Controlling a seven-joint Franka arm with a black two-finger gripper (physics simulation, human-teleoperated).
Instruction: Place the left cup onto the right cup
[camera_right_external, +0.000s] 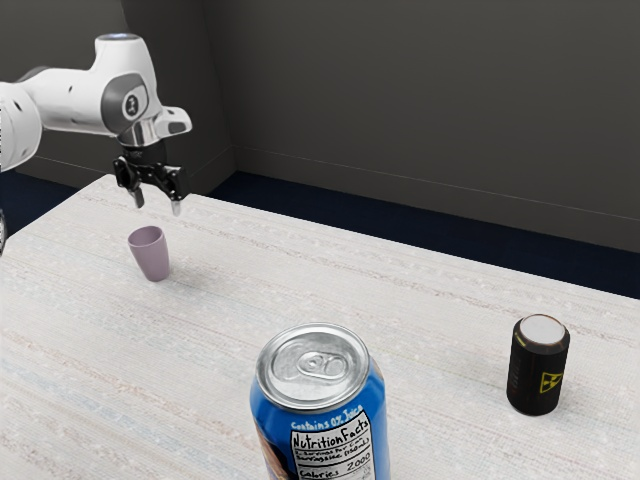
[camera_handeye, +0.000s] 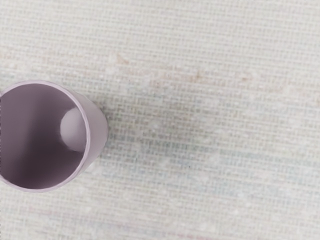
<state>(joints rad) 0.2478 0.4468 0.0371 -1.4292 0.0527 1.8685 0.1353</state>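
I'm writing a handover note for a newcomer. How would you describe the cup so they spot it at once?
On the pale table, look toward the far end at the exterior view's left, where the gripper hangs. Just below it stands the cup, upright. It is plain mauve and open-topped, unlike the blue soda can and the black canister, both closed and labelled.

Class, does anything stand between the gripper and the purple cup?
Nothing visible does. The gripper, fingers open, hangs above the purple cup with only air between them. The blue can and the black container stand well aside.
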